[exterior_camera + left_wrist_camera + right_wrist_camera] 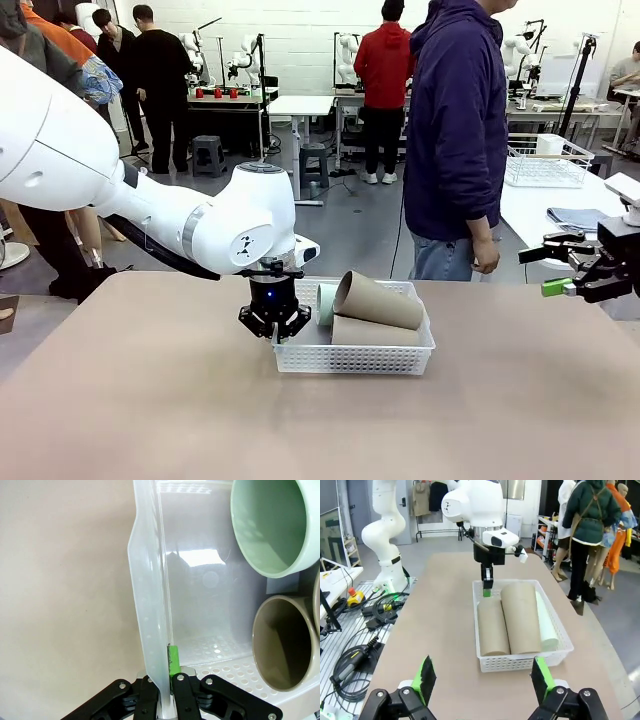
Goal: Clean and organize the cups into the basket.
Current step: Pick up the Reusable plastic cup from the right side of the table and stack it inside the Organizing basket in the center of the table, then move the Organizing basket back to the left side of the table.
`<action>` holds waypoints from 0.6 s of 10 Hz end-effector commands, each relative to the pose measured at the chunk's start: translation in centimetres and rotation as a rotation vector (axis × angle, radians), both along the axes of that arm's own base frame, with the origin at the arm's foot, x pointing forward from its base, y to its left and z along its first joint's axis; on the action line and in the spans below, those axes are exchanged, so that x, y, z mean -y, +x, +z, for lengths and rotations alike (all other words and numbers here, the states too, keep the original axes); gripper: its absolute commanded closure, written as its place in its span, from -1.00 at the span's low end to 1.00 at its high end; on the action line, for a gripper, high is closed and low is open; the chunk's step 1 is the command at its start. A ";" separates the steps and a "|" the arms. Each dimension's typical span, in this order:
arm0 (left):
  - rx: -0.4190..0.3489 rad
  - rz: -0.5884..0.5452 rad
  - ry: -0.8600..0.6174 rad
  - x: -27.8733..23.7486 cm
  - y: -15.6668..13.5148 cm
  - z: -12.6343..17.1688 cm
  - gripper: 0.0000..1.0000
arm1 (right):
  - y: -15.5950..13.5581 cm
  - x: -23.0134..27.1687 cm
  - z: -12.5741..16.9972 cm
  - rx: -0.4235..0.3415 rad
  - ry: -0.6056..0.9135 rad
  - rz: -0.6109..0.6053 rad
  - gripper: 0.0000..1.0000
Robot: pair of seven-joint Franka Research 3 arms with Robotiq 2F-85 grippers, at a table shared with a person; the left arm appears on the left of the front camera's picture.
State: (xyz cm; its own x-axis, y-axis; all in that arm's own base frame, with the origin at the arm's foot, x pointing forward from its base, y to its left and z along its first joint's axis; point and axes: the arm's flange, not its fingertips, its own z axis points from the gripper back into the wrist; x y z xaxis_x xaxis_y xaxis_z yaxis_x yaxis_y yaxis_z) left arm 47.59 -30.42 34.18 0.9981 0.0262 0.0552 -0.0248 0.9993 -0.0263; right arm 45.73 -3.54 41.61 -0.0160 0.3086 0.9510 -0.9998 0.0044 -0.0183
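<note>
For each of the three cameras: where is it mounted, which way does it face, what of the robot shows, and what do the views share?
Front: between the arms, facing the person across the table; left tool at the shallow white lattice plastic basket, right tool at the right edge.
Left wrist: looking down its shut fingers, clamped on the basket's wall.
Right wrist: above its open tool, facing the left arm.
Shared: basket holding two tan cardboard cups and one pale green cup.

Three cups (375, 300) are lying in the basket (352, 358), sitting mid-frame on the surface (150, 400).
</note>
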 end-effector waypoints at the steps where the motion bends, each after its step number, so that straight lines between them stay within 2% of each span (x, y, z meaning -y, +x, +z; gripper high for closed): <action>1: 0.001 -0.003 0.002 0.0 -0.1 0.1 1.00 | -0.4 0.4 0.1 -0.004 -0.006 0.017 -1.00; 6: 0.001 -0.003 0.002 0.0 -0.1 0.1 1.00 | -0.4 0.4 0.1 -0.004 -0.006 0.017 -1.00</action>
